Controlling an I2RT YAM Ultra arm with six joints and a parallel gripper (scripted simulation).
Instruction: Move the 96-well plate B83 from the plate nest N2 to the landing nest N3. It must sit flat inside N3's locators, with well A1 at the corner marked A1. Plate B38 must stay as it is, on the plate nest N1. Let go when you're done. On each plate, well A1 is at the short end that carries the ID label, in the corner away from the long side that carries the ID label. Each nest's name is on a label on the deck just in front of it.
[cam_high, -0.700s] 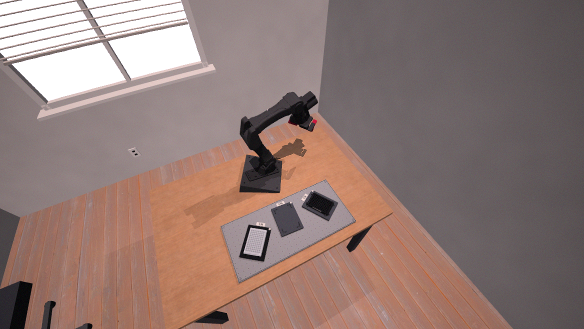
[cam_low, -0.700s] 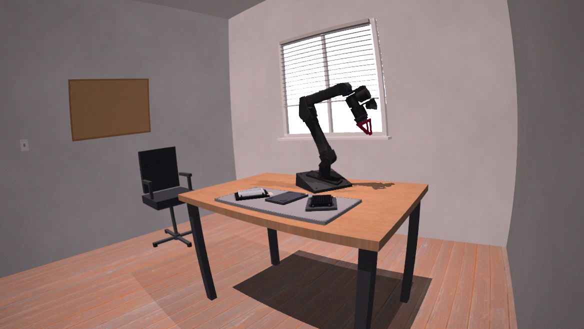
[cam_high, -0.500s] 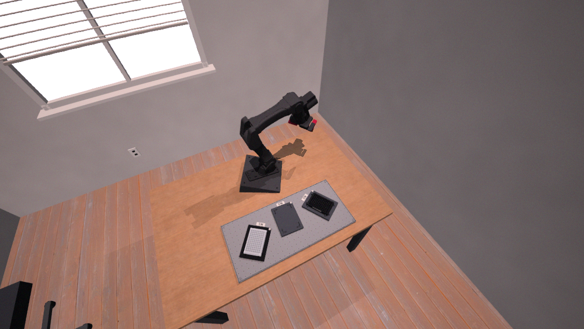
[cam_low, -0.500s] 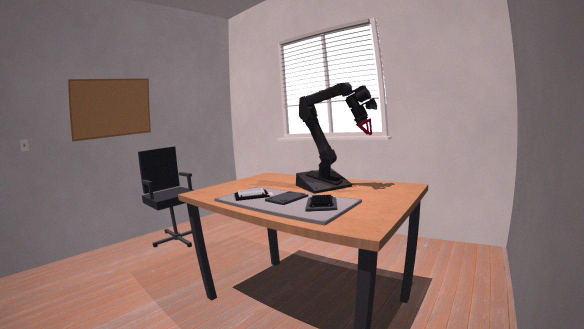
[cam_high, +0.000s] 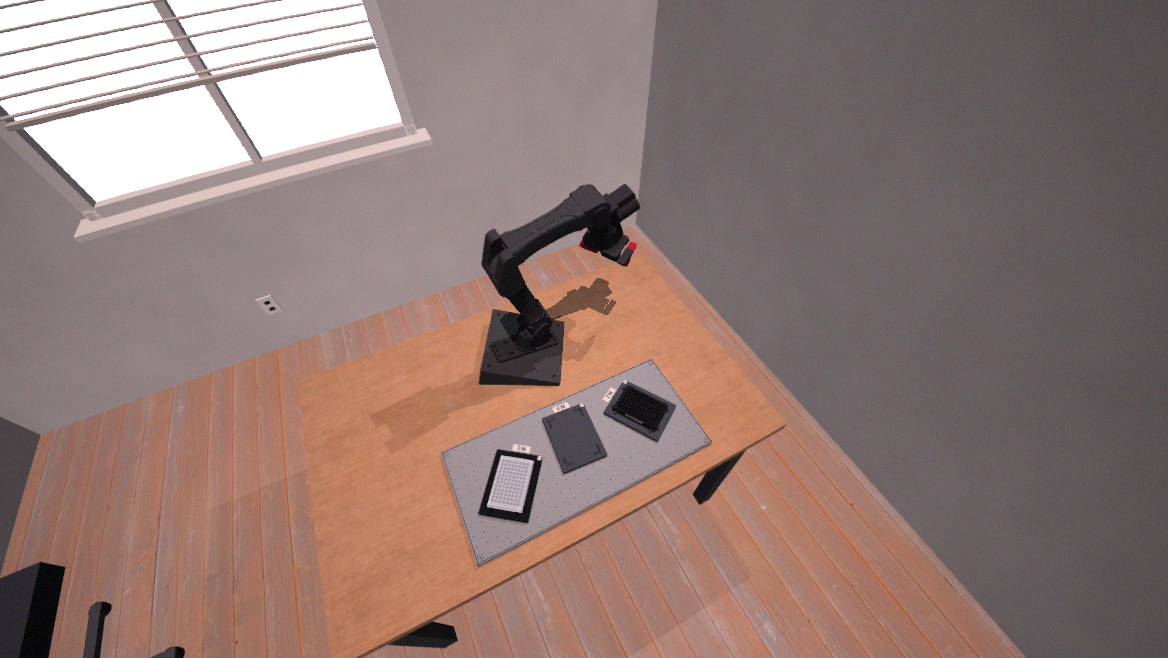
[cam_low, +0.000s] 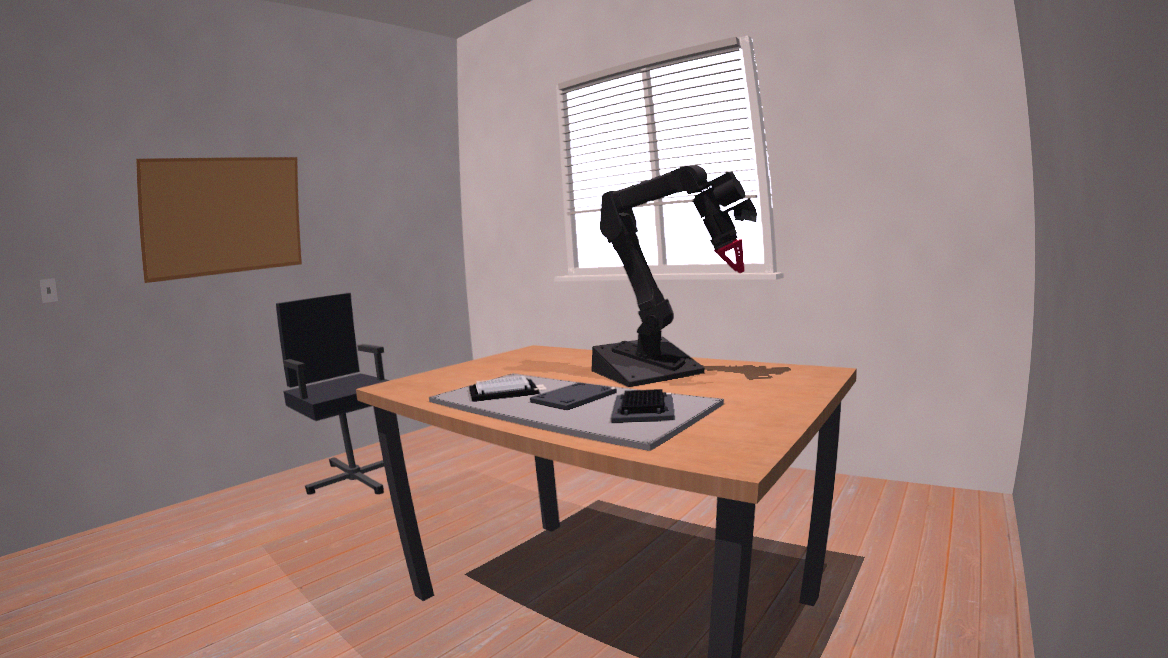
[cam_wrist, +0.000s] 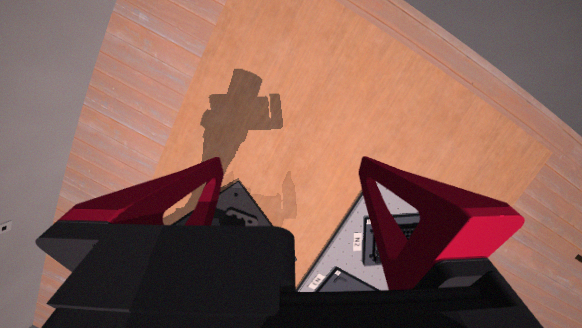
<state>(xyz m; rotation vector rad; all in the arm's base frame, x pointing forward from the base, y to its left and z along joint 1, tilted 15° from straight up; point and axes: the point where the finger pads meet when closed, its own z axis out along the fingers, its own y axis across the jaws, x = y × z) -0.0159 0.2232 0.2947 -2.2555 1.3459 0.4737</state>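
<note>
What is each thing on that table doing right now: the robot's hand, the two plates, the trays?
Hand: open, holding nothing, high above the table.
Black plate: lying in nest N2, untouched.
White plate: lying in nest N1.
Middle nest N3: no plate in it.
</note>
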